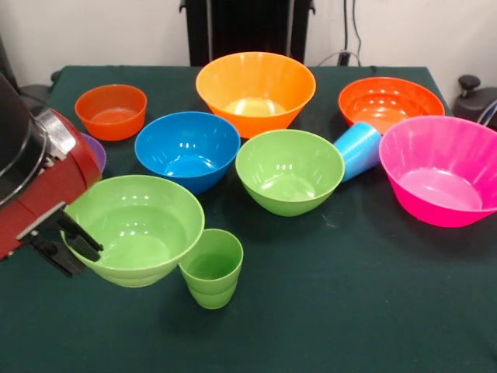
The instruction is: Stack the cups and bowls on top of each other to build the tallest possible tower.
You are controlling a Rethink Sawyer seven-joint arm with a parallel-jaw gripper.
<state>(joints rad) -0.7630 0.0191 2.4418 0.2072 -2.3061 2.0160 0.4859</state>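
Note:
My gripper reaches in from the left and is shut on the left rim of a lime green bowl, one finger inside and one outside. The bowl hangs well above the table. A lime green cup stands upright on the table, lower than the bowl. A light blue cup lies on its side between a second green bowl and a pink bowl. A blue bowl, a large yellow-orange bowl and two orange bowls stand behind.
A purple bowl is mostly hidden behind my red arm at the left. The dark green table cloth covers the table. The black pedestal stands at the far side.

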